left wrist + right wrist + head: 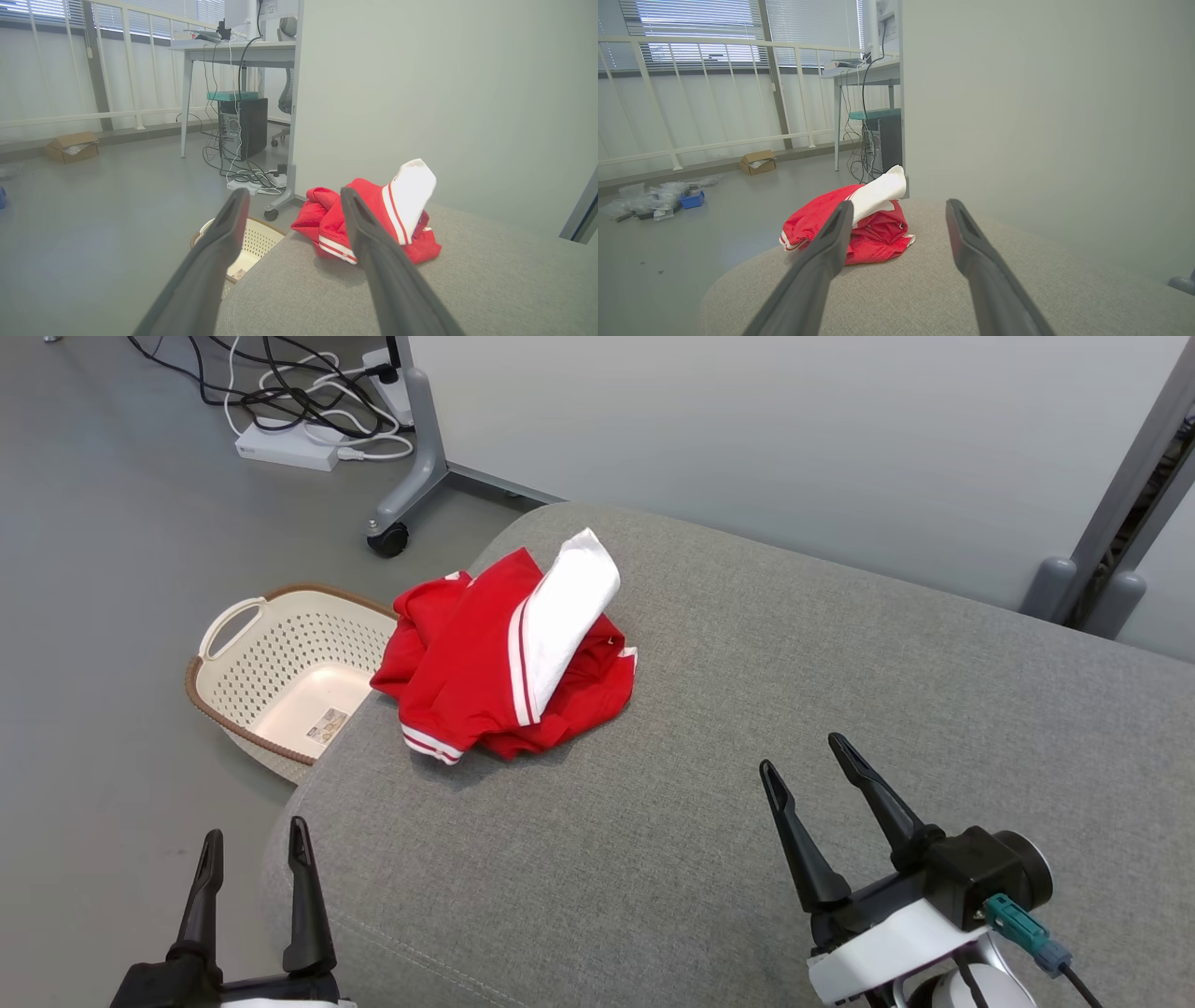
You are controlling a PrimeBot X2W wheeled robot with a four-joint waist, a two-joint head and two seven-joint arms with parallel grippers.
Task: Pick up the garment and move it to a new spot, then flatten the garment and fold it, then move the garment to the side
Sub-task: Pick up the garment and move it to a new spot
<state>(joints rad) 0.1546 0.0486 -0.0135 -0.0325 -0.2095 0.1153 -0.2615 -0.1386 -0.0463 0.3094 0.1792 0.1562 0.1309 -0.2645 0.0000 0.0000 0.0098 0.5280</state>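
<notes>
Garment: red top w/ white stripe trim (485,663), crumpled in a heap, white part poking up on top.
Where: on the grey cushion (747,663), far-left area, its left side right at the cushion's edge, next to the basket.
L gripper: the left gripper (256,829) is low-left in head view, fingers spread wide, nothing between 'em. It hangs by the cushion's near-left corner, well apart from the garment.
R gripper: the right gripper (801,753) is over the cushion's near side, fingers parted, gripping nothing. It sits to the right of the heap, no contact.
L wrist cam: heap straight ahead, partly behind the right-hand finger; basket peeks out by the other finger.
R wrist cam: heap ahead and to the left, the left-hand fingertip overlapping it in the view.
Basket: cream, perforated, brown rim (224,644), on the floor just beside the cushion, a sticker on its bottom.
Bkgd: cables (299,392) and a white power strip (285,448) on the floor, plus a grey leg w/ caster (387,537).
</notes>
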